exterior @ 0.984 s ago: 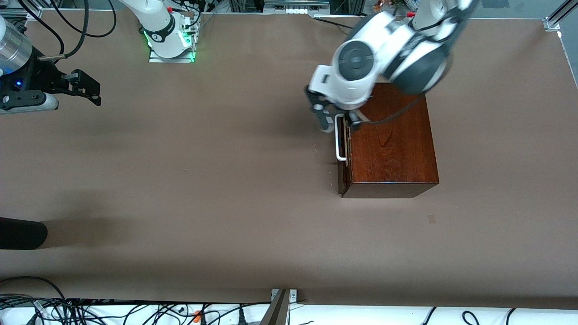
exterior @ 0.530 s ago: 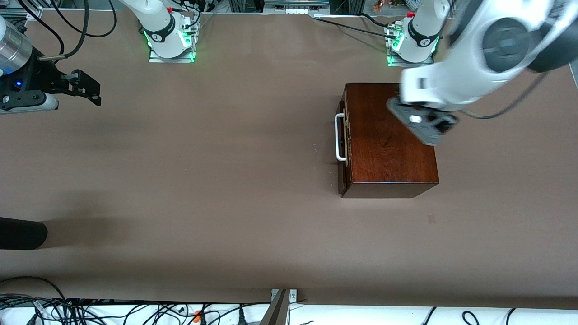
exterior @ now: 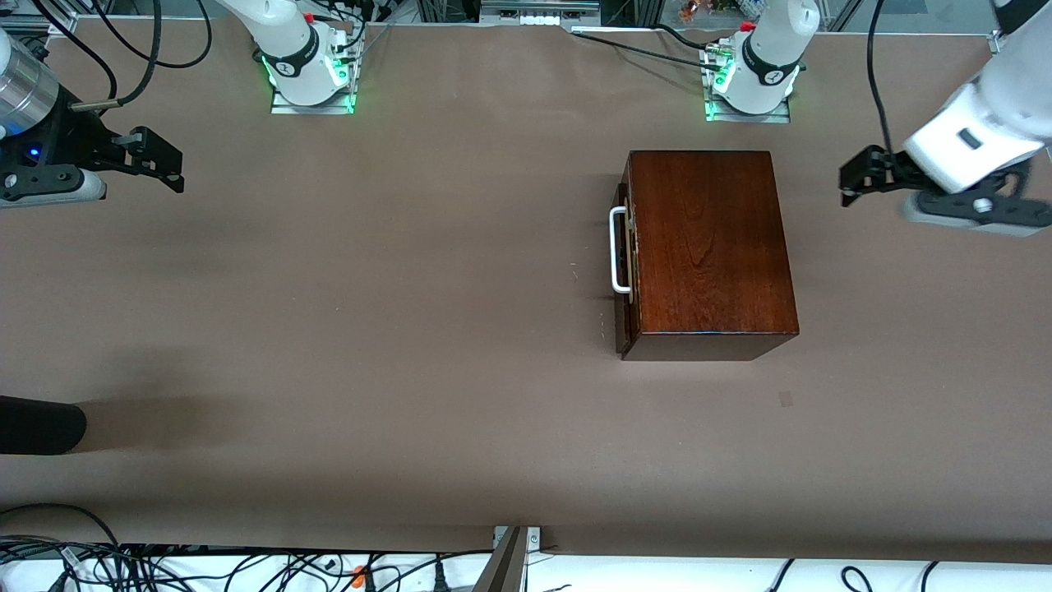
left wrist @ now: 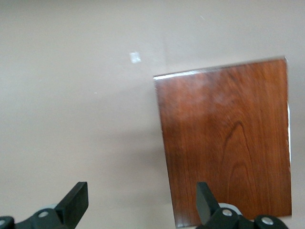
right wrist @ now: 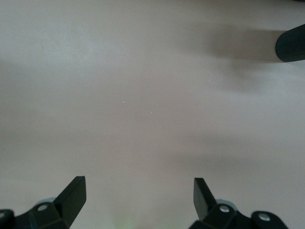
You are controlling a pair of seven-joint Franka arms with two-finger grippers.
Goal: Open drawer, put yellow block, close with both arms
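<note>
Drawer (exterior: 622,271) seen shut in wooden box (exterior: 707,247), white handle (exterior: 615,250) facing right arm's end. Left tool (exterior: 855,177) held over bare tabletop (exterior: 411,329) beside box, fingers apart. Right tool (exterior: 156,160) parked at tabletop edge, fingers apart. Yellow block not seen.

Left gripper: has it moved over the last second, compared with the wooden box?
Yes. The left gripper was at the drawer handle a second ago; it crossed over the wooden box and now hangs open over bare table toward the left arm's end.
</note>
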